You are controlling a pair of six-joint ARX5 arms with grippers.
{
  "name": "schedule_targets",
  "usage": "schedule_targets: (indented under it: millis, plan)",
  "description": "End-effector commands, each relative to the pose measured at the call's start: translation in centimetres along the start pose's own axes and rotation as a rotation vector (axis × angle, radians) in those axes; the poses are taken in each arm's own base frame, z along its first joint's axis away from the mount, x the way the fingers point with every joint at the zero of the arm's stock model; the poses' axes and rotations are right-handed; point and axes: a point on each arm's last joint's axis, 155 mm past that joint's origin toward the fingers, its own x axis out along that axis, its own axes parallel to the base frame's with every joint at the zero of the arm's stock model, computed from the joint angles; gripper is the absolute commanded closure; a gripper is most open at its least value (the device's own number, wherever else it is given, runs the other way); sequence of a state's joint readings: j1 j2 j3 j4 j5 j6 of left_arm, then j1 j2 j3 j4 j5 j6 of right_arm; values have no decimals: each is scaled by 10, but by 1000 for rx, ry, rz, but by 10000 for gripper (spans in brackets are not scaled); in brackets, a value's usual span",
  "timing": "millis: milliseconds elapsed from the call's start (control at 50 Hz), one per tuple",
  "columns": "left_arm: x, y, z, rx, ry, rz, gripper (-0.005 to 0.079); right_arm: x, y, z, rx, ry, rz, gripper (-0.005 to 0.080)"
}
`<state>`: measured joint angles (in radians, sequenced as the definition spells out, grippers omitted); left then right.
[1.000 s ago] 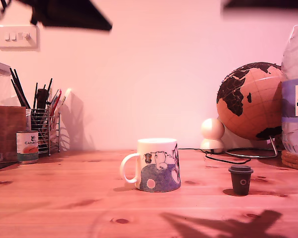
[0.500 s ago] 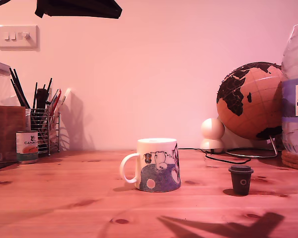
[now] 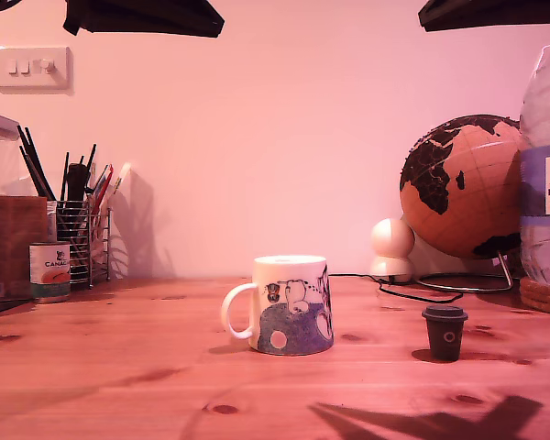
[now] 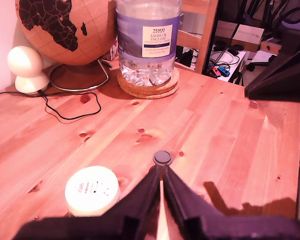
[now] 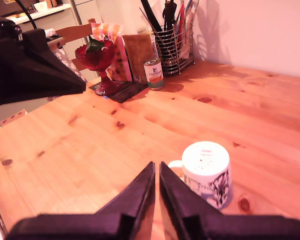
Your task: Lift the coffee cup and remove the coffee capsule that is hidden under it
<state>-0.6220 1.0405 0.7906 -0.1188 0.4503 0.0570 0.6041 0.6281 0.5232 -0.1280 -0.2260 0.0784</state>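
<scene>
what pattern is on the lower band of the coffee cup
Grey-blue with pale circles, under dark-outlined cartoon drawings on the white coffee cup. Clearest in the exterior view.

Black wedge-shaped gripper fingers (image 4: 145, 200)

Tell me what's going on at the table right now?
Nothing is being handled. The coffee cup sits upside down on the wooden table, and the coffee capsule stands apart from it in the open, toward the exterior view's right. My first gripper hangs shut above the capsule, my second gripper shut above the cup; neither touches anything.
</scene>
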Motion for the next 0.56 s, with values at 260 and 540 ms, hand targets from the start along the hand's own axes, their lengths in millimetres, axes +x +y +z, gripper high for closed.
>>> schedule_targets:
  millis: [260, 540]
  plan:
    - [0, -1, -3, -9, 11, -4, 766, 1, 2, 10, -11, -53, 8, 765]
    - [0, -2, -19, -37, 69, -7, 766, 1, 2, 13, -14, -66, 9, 765]
